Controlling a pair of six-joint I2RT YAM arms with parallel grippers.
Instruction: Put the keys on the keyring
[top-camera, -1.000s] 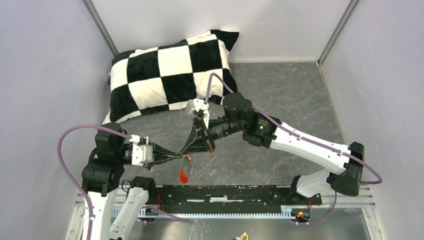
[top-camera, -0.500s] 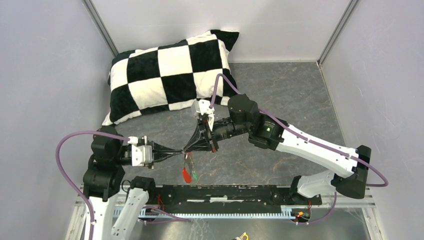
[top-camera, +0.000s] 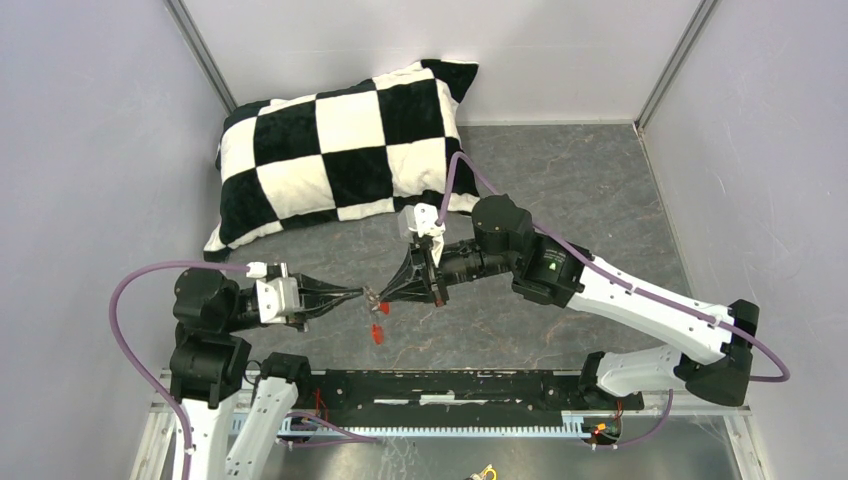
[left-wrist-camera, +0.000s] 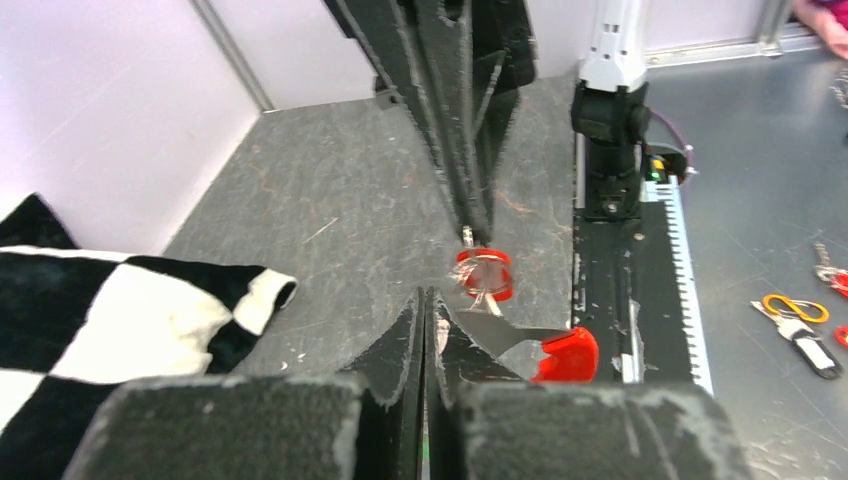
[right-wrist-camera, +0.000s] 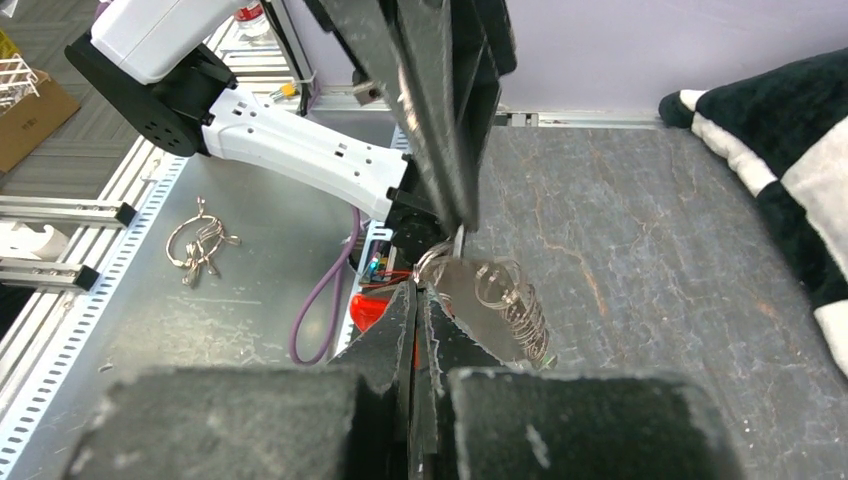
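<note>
Just below frame centre, your left gripper (top-camera: 358, 293) and right gripper (top-camera: 386, 293) meet tip to tip, both clenched on the keyring (right-wrist-camera: 508, 300), a silvery ring and coil with red plastic dangling, its pieces too small to tell apart.

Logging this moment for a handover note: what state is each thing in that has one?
left gripper: shut on keyring.
right gripper: shut, tip facing the left's; it pinches the keyring.
keyring: held in the air between both tips.
red fob: dangling below.
keys: on the ring or not, cannot tell.
pillow: lying flat, untouched.
</note>
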